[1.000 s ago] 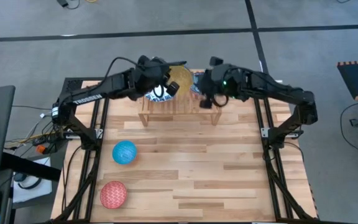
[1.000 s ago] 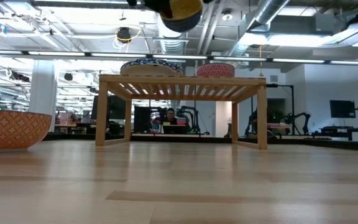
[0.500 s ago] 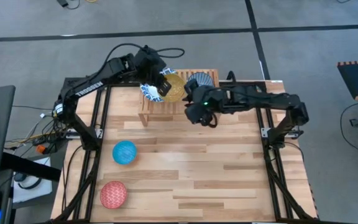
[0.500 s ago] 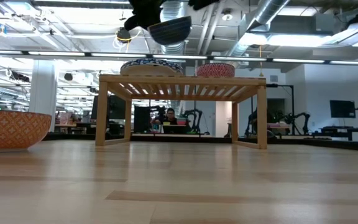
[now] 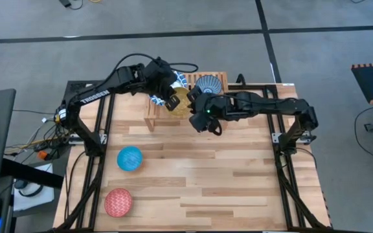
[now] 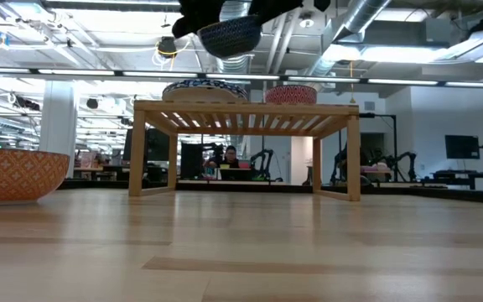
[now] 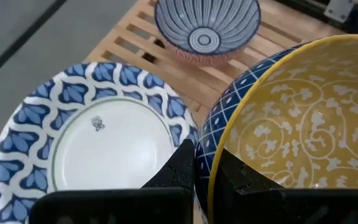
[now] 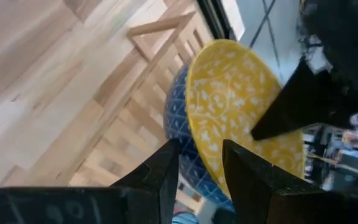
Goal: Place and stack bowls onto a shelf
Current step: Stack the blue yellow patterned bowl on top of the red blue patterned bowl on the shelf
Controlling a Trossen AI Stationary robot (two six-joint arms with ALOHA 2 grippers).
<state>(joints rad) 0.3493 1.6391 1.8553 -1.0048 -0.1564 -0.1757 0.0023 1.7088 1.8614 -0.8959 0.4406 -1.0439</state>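
Observation:
A bowl, yellow inside and blue-patterned outside (image 7: 291,137), hangs above the light-wood shelf (image 6: 246,106). My left gripper (image 7: 205,163) is shut on its rim. My right gripper (image 8: 201,158) is open, with its fingers on either side of the same bowl's rim (image 8: 211,167). In the high view the bowl (image 5: 182,103) shows between my left gripper (image 5: 171,98) and my right gripper (image 5: 195,109). A white plate with a blue rim (image 7: 98,137) and a blue-striped bowl (image 7: 207,28) stand on the shelf's slats. My left gripper pinches the yellow bowl's rim (image 7: 211,155), one finger inside the bowl and one outside on the blue wall. The fingers slant down from the far left. The bowl (image 6: 229,35) hangs clear above the shelf, mouth up and tilted. Whether my right gripper's fingers touch the bowl I cannot tell.
A light-blue bowl (image 5: 129,158) and a red bowl (image 5: 118,202) stand on the plank table near its left edge; the light-blue one (image 6: 15,174) shows at the left of the low view. The table's near and right parts are bare wood.
My left gripper has carried the yellow bowl toward the table's near edge and a little down, from the shelf's far edge to over its middle, tipping the bowl closer to level. My right gripper has followed toward the left and near, rolling about its own line.

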